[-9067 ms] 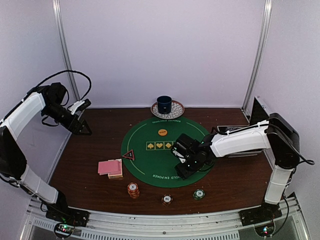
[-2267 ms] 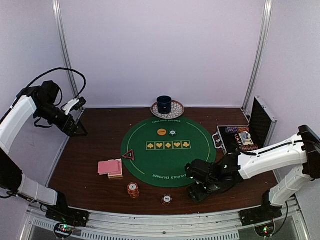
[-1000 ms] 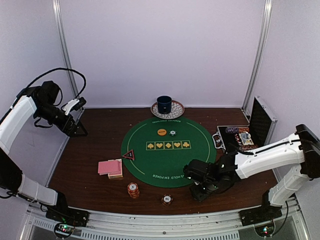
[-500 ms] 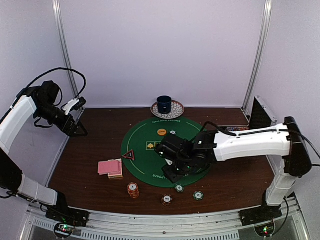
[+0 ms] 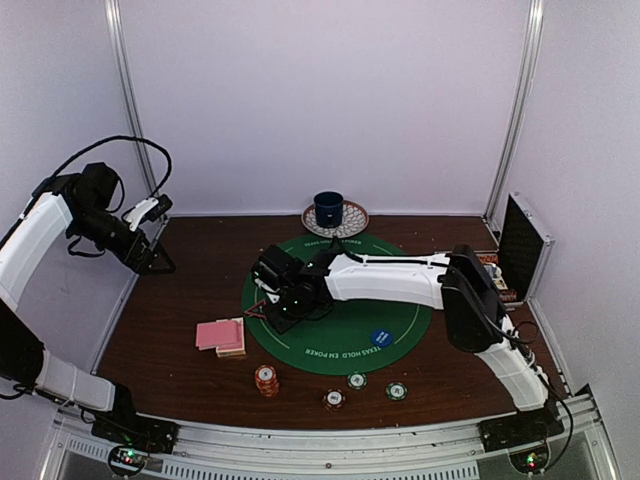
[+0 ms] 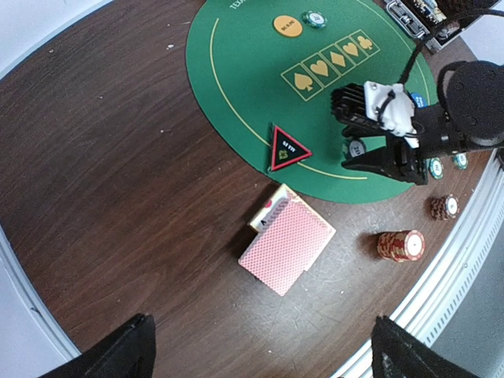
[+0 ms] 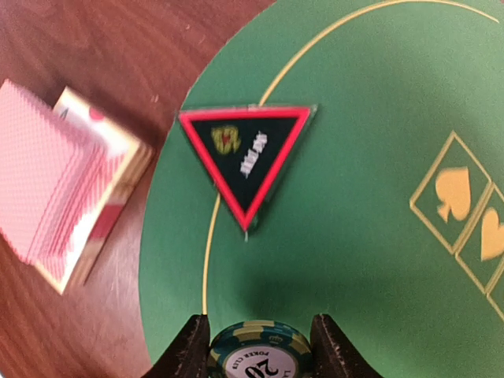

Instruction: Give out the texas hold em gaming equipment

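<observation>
even bright light, soft shadows; rt wrist view blurry, esp. cards (image 7: 49,177).

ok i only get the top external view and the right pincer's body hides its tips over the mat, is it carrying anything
observer: yes, the right wrist view shows the right pincer shut on a green-and-cream striped chip.
operator: where's the triangle, i can barely see it
observer: the black-red triangle marker lies flat on the green mat just ahead of the chip, apart from it, one corner pointing back at it.
operator: and the other arm
observer: the left wrist view shows the left pincer open wide with nothing between its fingers.
</observation>
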Controlling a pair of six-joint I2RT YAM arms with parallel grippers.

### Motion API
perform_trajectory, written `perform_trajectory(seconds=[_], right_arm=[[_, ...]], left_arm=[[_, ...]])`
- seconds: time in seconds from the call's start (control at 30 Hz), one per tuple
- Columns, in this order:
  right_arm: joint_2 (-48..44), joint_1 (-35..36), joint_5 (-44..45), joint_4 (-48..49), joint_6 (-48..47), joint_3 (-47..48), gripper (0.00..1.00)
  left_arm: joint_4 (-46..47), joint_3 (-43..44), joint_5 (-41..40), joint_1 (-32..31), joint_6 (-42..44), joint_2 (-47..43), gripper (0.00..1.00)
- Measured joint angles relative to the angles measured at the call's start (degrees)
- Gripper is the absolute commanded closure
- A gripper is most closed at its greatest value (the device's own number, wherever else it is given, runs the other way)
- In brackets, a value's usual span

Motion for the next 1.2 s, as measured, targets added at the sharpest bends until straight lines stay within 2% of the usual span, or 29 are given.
perform_trajectory(seconds=[0.17,0.33,0.43,0.53,0.6,0.87,1.0,1.2], right_arm=[[5.5,-1.2,-1.0,-1.4,-0.7,7.7,0.69],[9.3,-1.7,-2.4,-2.5,-1.2,12.7,0.52],[10.7,-1.8,-2.7,-3.1,-1.3,13.5,0.47],[10.9,-1.8,-2.8,-3.2,-1.6,13.6,0.32],[10.9,-1.8,-2.8,-3.1,-1.9,13.6,0.25],[9.6,-1.7,-2.8,-3.9,-2.2,12.5,0.22],[3.6,-1.8,-1.9,-5.0,-2.7,7.2,0.21],[-20.4,-1.7,-0.4,-3.6,-0.5,-16.6,0.19]], left_arm=[[-0.1,0.0,0.1,0.0,0.4,0.0,0.02],[-0.3,0.0,0.1,0.0,0.6,0.0,0.02],[-0.3,0.0,0.0,0.0,0.6,0.0,0.02],[-0.4,0.0,0.0,0.0,0.6,0.0,0.02],[-0.4,0.0,0.0,0.0,0.6,0.0,0.02],[-0.5,-0.2,0.0,0.0,0.6,-0.1,0.02],[-0.7,-0.2,0.1,0.0,0.6,-0.1,0.02],[-1.2,-0.2,0.0,0.0,0.6,-0.1,0.02]])
